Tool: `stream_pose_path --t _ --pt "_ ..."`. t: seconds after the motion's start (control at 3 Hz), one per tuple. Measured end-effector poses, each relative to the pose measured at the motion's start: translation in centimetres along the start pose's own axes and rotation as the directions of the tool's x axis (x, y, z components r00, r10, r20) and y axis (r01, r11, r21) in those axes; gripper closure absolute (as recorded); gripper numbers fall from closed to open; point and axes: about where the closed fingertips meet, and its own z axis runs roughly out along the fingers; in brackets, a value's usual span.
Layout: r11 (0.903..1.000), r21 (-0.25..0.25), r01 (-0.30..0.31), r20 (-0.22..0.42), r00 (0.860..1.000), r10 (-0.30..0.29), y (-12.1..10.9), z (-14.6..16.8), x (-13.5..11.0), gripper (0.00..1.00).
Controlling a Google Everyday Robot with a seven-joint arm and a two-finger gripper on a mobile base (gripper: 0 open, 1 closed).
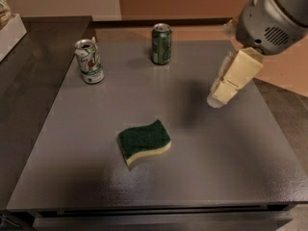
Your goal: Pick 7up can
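The 7up can (89, 61), mostly white with green lettering, a red spot and a silver top, stands upright near the far left of the grey table (226, 148). My gripper (222, 88), cream-coloured below a grey arm housing, hangs above the right part of the table, far to the right of the 7up can and apart from everything.
A mostly green can (161, 44) stands upright at the far middle of the table. A green and yellow sponge (143, 142) lies near the table's middle front. A dark counter with a white box (8, 30) lies to the left. The table's right edge borders the floor.
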Motion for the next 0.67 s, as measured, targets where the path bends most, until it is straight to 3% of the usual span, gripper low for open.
stream_pose_path --t 0.33,0.67 --pt "0.9999 0.001 -0.011 0.101 0.995 0.011 -0.6 2.0 -4.8 0.00" --pt "0.9997 0.013 -0.019 0.162 0.987 0.017 -1.2 4.4 -9.3 0.00"
